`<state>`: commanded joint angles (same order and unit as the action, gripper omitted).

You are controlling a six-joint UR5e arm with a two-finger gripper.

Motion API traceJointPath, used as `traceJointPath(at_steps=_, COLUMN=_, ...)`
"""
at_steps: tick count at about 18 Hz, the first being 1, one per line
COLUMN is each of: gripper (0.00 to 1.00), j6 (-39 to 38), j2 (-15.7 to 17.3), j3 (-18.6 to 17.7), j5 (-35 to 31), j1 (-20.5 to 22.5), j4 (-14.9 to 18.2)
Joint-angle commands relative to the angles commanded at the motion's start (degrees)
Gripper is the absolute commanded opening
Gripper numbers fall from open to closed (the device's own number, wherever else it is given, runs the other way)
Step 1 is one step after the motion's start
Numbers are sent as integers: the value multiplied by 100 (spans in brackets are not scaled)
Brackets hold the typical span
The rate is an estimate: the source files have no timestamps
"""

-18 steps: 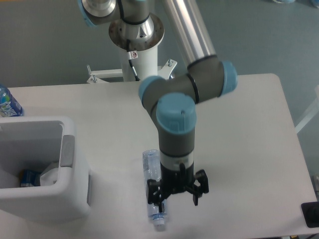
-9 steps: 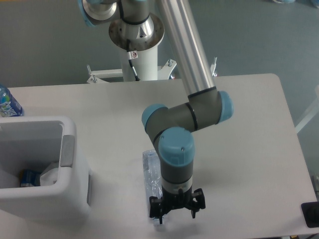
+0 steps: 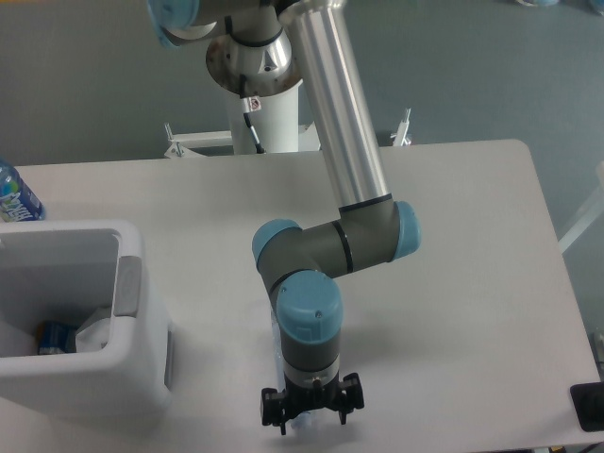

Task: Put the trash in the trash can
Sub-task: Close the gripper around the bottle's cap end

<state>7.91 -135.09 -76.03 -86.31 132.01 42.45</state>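
Observation:
The flattened clear bottle (image 3: 299,427) lies on the table near the front edge, almost wholly hidden under my arm; only its near end and a pale strip along its left side show. My gripper (image 3: 311,413) points down at a slight tilt over that end, open, one finger on each side of it. The crumpled white wrapper (image 3: 94,330) lies inside the trash can (image 3: 132,260), a white bin at the left of the table. Whether the fingers touch the bottle I cannot tell.
A blue item (image 3: 57,336) also lies in the bin beside the wrapper. An upright water bottle with a blue label (image 3: 14,195) stands at the far left edge, behind the bin. The arm's base post (image 3: 264,104) rises at the table's back. A dark object (image 3: 587,408) sits at the right edge.
The arm swung down and toward the table's front edge, bringing the open gripper lower and slightly left over the bottle's near end. The bottle has not moved.

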Motion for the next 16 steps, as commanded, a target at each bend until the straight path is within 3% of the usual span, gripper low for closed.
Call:
traceJointPath(at_steps=5, gripper=97, j6=0, j2=-35, j3=-26, j5=-96, j1=-35, j4=0)
traceJointPath(at_steps=12, gripper=37, j6=9, j2=-36, j3=-53, j5=-167, j1=-79, j4=0)
traceJointPath(at_steps=16, gripper=24, j6=79, j2=-18, j3=-61, j5=-158, j1=-79, j4=0)
